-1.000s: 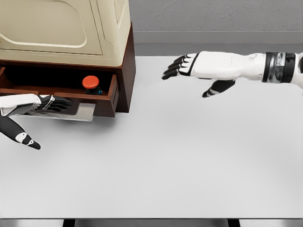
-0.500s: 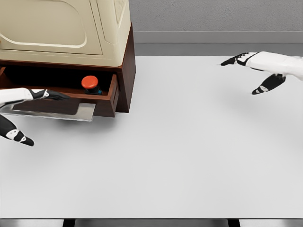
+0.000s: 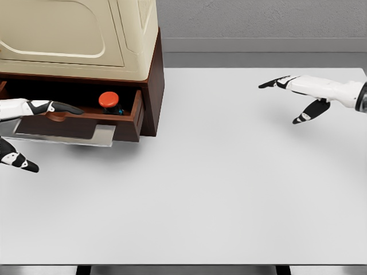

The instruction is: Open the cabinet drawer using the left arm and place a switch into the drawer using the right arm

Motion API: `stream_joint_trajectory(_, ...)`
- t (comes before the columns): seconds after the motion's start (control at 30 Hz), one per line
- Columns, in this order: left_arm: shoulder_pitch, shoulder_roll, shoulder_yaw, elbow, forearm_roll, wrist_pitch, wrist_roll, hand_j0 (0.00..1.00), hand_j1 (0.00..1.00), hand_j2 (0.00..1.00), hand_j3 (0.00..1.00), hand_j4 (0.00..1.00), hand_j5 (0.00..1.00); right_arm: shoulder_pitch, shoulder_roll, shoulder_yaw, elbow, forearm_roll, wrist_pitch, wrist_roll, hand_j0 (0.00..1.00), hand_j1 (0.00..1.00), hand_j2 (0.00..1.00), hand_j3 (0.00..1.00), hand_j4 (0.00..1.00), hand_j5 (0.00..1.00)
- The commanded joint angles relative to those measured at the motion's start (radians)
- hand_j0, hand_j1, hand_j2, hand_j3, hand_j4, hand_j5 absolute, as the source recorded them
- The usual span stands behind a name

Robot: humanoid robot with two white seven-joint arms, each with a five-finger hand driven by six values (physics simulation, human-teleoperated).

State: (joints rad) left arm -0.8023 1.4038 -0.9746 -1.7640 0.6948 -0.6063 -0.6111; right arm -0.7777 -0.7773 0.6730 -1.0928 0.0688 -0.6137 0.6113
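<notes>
The brown cabinet's drawer (image 3: 123, 117) stands pulled out at the left, with a grey metal handle plate (image 3: 69, 134) along its front. Inside it, near the right end, sits the switch (image 3: 109, 101), a red round button on a dark base. My left hand (image 3: 43, 112) reaches in from the left edge, fingers extended flat over the drawer's front rim, thumb (image 3: 17, 162) hanging below; it holds nothing. My right hand (image 3: 287, 91) hovers over the table at the right, far from the drawer, fingers stretched out and empty.
A cream appliance (image 3: 80, 34) sits on top of the cabinet (image 3: 155, 86). The white table (image 3: 218, 189) stretches to the front edge. A grey wall runs behind it.
My right hand swung out to the right away from the drawer, then drifted slightly back left and lower. My left hand rose from the handle plate to the drawer's rim.
</notes>
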Motion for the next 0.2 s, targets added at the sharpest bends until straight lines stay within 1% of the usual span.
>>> stream_joint_trajectory(0.0, 0.000, -0.026, 0.002, 0.000, 0.008, -0.005, 0.000, 1.00, 1.00, 1.00, 1.00, 1.00, 1.00, 0.000, 0.006, -0.001, 0.008, -0.007, 0.003, 0.000, 1.00, 1.00, 1.00, 1.00, 1.00, 1.00)
stream_joint_trajectory(0.17, -0.003, -0.068, 0.002, 0.000, 0.006, -0.005, 0.000, 1.00, 1.00, 1.00, 1.00, 1.00, 1.00, -0.002, 0.004, -0.006, 0.008, -0.007, 0.003, 0.000, 1.00, 1.00, 1.00, 1.00, 1.00, 1.00)
